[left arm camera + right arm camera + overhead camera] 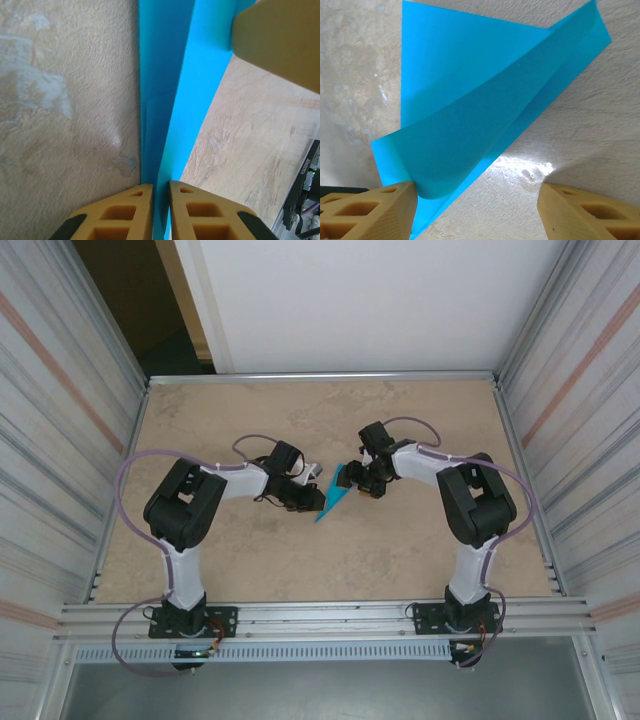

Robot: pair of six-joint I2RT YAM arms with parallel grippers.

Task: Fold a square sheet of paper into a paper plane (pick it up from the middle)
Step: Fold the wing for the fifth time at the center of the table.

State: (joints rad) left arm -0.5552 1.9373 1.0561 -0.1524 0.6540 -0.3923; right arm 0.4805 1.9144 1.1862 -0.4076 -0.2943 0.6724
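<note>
The teal-blue sheet of paper (333, 495) lies mid-table, folded into a narrow pointed paper plane shape with its tip toward the near edge. My left gripper (316, 502) reaches it from the left. In the left wrist view that gripper (161, 186) is shut on the paper's (190, 75) standing folded edge, and a tan finger (280, 40) of the right gripper shows at top right. My right gripper (352, 478) sits at the paper's far end. In the right wrist view it (477, 184) is open wide, and its left finger (380, 207) touches a lifted, curling flap of the paper (470, 100).
The beige tabletop (250, 560) is fenced by a metal rail (320, 376) at the back and corrugated walls on both sides. Both arm bases stand on the near rail (320, 618).
</note>
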